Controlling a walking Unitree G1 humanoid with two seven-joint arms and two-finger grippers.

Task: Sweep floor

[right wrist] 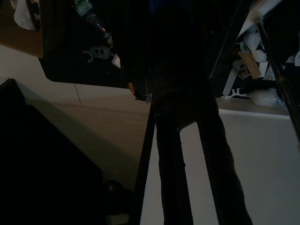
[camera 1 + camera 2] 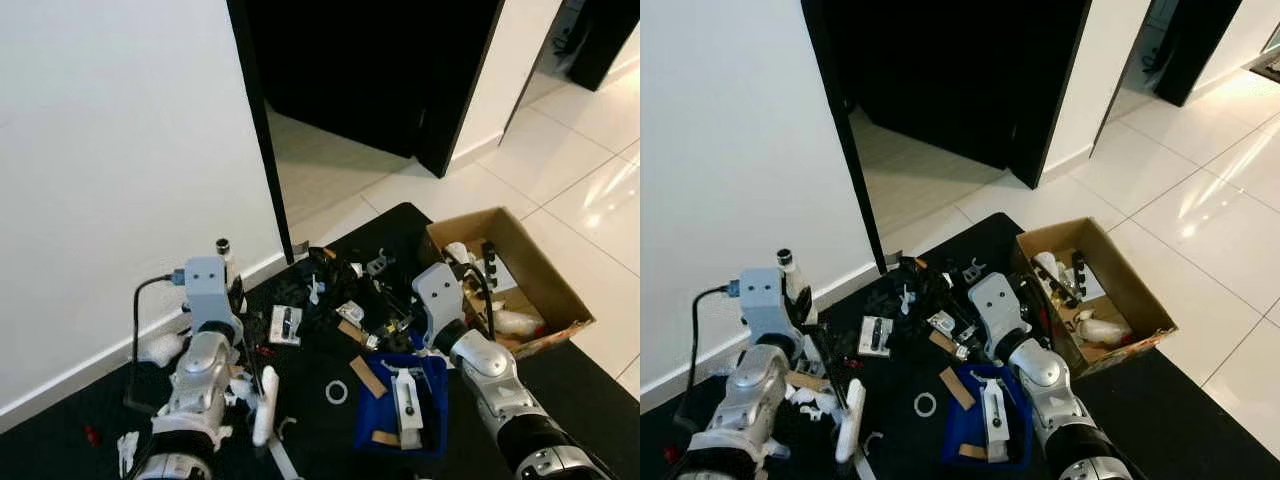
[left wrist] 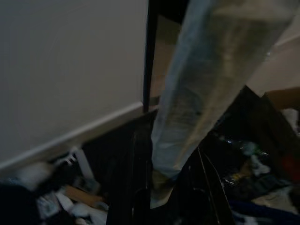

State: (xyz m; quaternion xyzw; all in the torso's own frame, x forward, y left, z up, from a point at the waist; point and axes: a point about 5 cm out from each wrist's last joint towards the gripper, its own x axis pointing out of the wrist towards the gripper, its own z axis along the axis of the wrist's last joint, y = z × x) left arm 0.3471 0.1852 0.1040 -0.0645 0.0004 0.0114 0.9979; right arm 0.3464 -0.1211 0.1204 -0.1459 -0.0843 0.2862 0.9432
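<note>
Sweeping is under way: the left hand grips a pale broom handle, and the right hand seems closed on a dark handle, while scattered litter covers the black floor mat. Next, drag debris right, toward the near blue dustpan.
</note>
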